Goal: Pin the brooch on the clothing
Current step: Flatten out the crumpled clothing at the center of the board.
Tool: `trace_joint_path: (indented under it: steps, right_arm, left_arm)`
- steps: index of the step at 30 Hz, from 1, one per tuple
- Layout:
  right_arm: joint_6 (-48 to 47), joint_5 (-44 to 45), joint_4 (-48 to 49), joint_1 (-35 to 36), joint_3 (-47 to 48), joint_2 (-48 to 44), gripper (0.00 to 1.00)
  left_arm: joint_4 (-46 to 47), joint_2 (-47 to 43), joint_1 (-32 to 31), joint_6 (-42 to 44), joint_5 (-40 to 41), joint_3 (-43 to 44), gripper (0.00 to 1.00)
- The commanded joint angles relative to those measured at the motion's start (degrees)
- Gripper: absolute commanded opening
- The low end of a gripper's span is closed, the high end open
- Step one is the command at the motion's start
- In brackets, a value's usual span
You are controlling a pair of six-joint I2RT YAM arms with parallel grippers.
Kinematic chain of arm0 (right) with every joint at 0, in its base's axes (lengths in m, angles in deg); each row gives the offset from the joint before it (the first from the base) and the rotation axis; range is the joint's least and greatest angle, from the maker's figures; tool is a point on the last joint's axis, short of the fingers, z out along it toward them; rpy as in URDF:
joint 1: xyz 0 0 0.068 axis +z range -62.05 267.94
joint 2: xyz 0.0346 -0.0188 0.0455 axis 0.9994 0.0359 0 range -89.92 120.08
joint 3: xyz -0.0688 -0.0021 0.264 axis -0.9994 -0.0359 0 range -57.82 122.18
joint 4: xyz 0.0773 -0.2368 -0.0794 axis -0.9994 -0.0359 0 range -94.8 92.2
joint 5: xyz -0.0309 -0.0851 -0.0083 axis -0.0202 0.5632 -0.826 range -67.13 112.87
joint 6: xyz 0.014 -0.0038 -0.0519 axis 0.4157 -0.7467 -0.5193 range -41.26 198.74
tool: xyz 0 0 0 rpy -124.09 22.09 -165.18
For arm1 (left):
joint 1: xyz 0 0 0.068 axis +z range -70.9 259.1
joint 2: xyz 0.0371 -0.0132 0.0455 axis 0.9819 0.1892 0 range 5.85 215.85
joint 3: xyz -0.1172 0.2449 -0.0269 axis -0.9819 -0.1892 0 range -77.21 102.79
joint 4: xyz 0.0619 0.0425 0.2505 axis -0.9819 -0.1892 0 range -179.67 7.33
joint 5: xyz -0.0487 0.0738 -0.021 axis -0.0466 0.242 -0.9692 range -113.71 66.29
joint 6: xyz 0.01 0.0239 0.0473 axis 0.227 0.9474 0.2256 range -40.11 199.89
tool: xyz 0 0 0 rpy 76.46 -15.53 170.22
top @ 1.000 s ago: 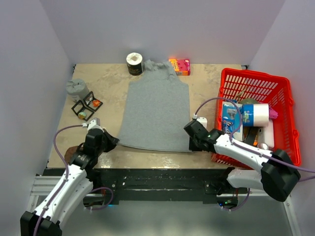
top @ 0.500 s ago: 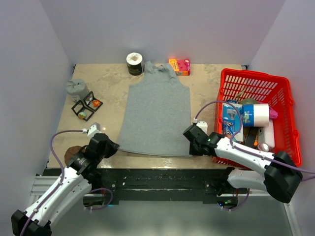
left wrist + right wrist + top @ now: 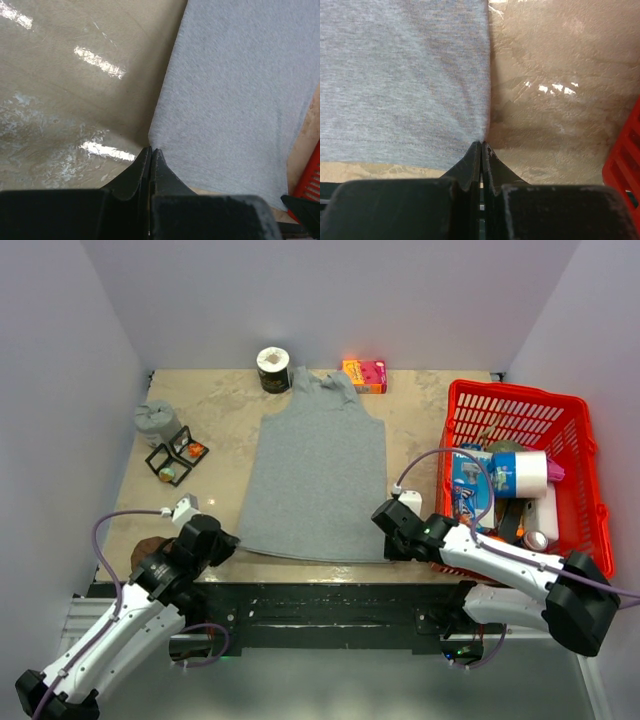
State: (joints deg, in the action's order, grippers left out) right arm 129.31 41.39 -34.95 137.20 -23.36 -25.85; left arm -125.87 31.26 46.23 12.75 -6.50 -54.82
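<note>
left gripper [image 3: 151, 149] and right gripper [image 3: 481, 143] both pinched shut on clothing [image 3: 315, 480] hem corners; brooch [image 3: 195, 450] sits farther back, left of clothing (left arm nearer, imo)

A robot lab cell: 3 plain white walls [image 3: 330, 300] enclose a tabletop [image 3: 225, 430].

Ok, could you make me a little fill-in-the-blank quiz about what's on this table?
The tank top lying flat is ___ in colour. The basket on the right is ___. Each arm's closed jaws pinch a bottom ___ of the tank top.
Missing words: grey; red; corner.
</note>
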Motion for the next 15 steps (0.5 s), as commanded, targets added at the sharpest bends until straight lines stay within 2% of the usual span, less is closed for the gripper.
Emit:
trace_joint_path:
  steps: [1, 15]
  right_arm:
    - [2.5, 1.3, -2.1, 0.6, -1.8, -2.4, 0.00]
    - [4.1, 0.0, -2.8, 0.9, -4.0, -7.1, 0.00]
  left_arm:
    - [-2.7, -1.1, -0.4, -2.1, 1.8, 2.8, 0.00]
    - [-6.5, -2.7, -0.4, -0.9, -2.0, 3.6, 0.00]
